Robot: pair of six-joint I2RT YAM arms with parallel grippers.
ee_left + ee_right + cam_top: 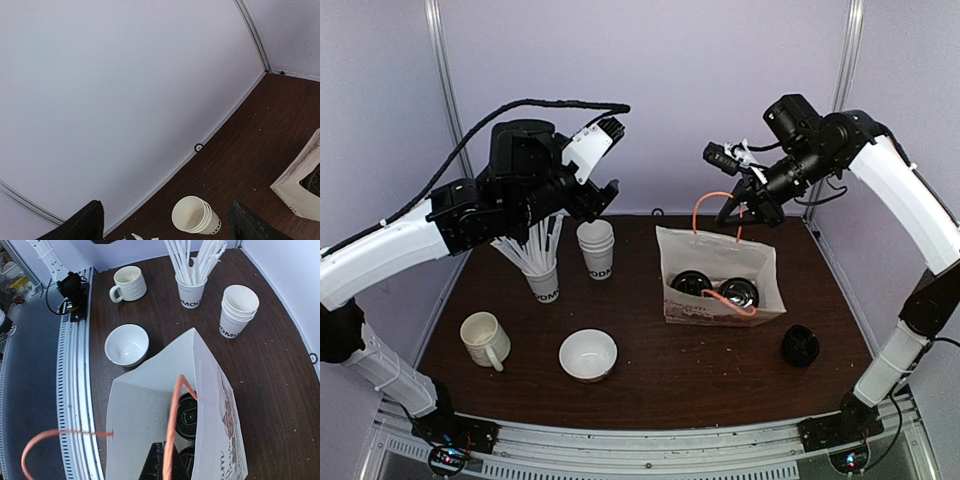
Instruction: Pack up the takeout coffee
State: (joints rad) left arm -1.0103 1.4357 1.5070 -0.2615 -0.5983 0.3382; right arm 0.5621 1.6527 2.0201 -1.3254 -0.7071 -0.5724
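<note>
Nearest the arms' bases, on the table [670, 385], stand a white mug [485, 338] and a white bowl [588, 354], both showing nothing inside. A loose black lid [800, 346] lies off to the right.

Beyond them, at mid-table, the white paper bag [720, 252] stands open-mouthed. The takeout coffee is already in it: one lidded cup [691, 283] and a second lidded cup [737, 293] sit side by side and upright, only their black lids showing.

One orange handle [171, 435] rises to the right hand [735, 207], which is pinched fully together on it above the bag's far wall. The other handle [80, 432] droops loose over the near side.

Farther left, a cup of straws [544, 282] and a stack of lidless cups [597, 250] stand near each other. Above them the left hand [166, 215] hangs with its fingers spread wide, gripping nothing.

Loading looks finished, so the step in hand is probably taking up the bag by its handle. A lift by one handle could tip the bag. The next move likely calls for a slow, straight rise, or for the free hand to catch the loose handle, so that the cups stay upright.
</note>
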